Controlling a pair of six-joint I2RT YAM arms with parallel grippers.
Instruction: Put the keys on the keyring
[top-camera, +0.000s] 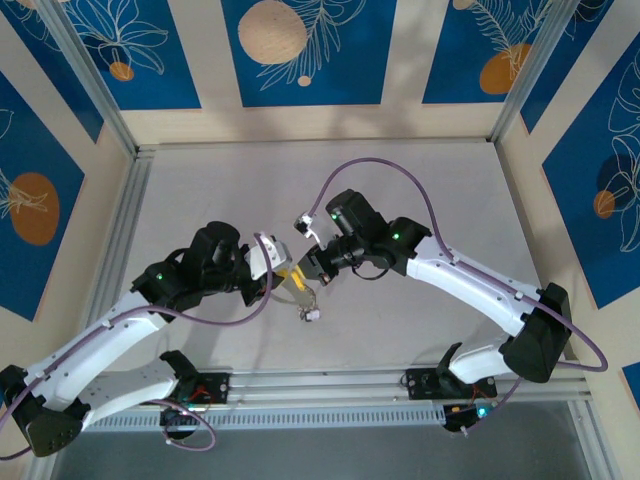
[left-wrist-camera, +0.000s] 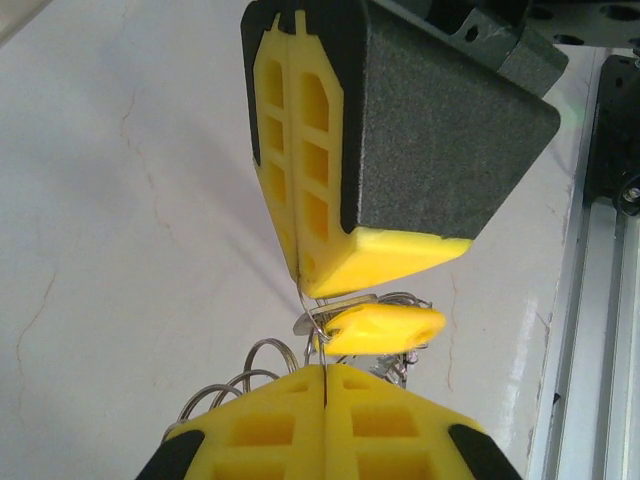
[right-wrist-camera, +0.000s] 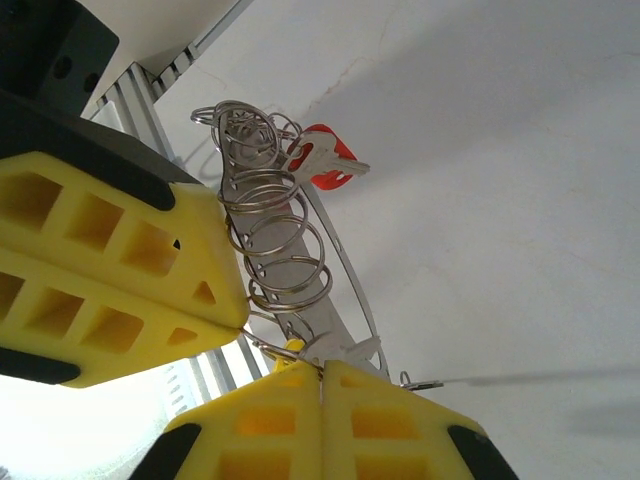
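Nearest, the left gripper (left-wrist-camera: 325, 385) pinches tight on the thin keyring (left-wrist-camera: 302, 298) wire, the right gripper (right-wrist-camera: 320, 378) clamped on it just beyond, with the keys (top-camera: 309, 313), a yellow-tagged key (left-wrist-camera: 385, 330) and a red-tagged key (right-wrist-camera: 325, 165) among stacked rings (right-wrist-camera: 275, 250), hanging between them over the pale bench (left-wrist-camera: 100, 200).

- left gripper (top-camera: 283, 278) and right gripper (top-camera: 318, 268) meet tip to tip over the middle of the table (top-camera: 200, 190)
- keys (top-camera: 309, 312) dangle just below the tips (white tag lowest, rest too small to sort)
- purple cable (top-camera: 380, 162) arcs above right arm
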